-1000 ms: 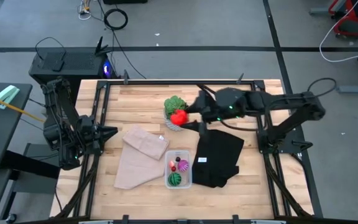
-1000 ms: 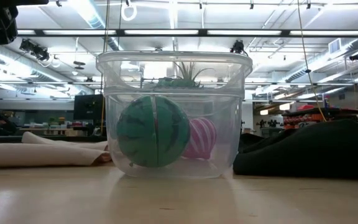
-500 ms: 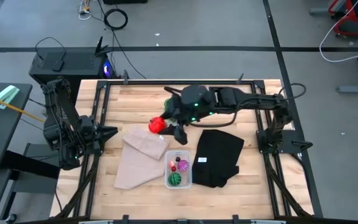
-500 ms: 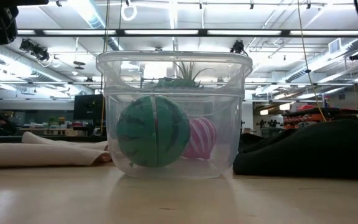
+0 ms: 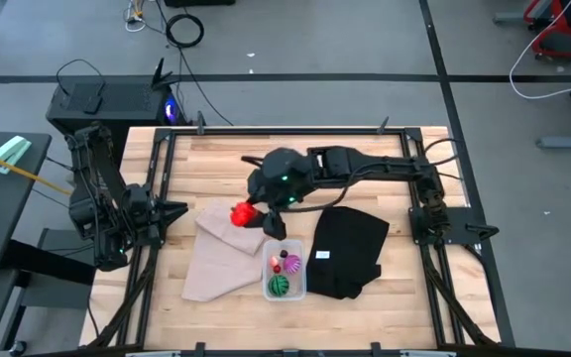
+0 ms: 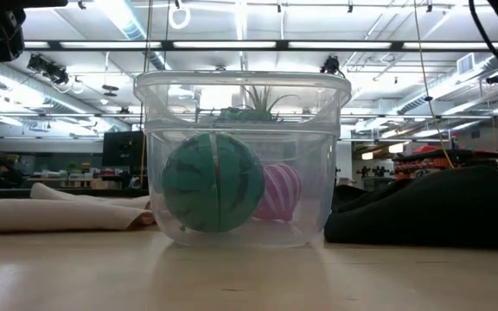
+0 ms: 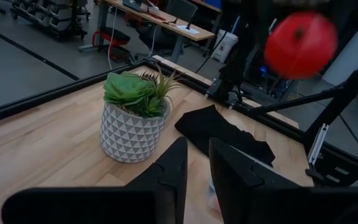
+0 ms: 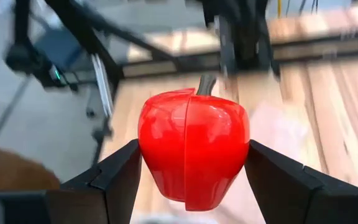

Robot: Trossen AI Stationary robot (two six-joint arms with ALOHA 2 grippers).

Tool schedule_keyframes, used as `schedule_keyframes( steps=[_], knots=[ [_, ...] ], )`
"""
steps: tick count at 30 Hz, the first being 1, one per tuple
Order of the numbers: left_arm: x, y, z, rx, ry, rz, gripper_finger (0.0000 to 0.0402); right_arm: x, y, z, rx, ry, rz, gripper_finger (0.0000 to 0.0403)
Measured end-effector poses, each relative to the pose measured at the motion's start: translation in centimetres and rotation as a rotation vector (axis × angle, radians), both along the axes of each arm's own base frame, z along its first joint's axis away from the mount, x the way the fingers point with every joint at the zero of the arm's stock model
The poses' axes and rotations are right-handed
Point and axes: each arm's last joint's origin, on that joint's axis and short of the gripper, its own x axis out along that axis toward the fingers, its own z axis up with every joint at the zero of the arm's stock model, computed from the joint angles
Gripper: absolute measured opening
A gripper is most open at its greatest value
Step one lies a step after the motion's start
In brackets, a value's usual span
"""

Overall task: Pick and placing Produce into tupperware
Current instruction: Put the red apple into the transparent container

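Transport phase — right gripper (image 5: 249,212), pinching the red pepper (image 5: 241,214), has swung from the plant to above the tan cloth (image 5: 221,248), nearing the tupperware (image 5: 285,272).

Floor: we saw grey concrete (image 5: 295,59) around the table, crossed by dark lines.
Cables: we noted a black coil (image 5: 184,30) on the floor beyond the table and a white cable (image 5: 548,69) at the far right.
Ceiling: we saw long strip lights (image 6: 232,45) and exposed pipes across it.
Furniture: we saw a long desk (image 7: 160,15) with a chair behind it, and a red-based chair (image 5: 558,20) in a corner.
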Motion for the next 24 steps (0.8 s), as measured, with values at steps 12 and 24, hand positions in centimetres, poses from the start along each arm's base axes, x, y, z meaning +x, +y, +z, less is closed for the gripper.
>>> schedule_keyframes(
  steps=[12,24],
  knots=[
    [0.0,0.0,0.0,0.000,0.004,-0.001,0.0075,0.7,2.6,-6.7,-0.144,0.380,0.105,0.0267],
    [0.0,0.0,0.0,-0.004,0.005,-0.002,0.0071,1.3,4.0,-10.8,-0.178,0.584,0.075,0.0267]
  ],
)
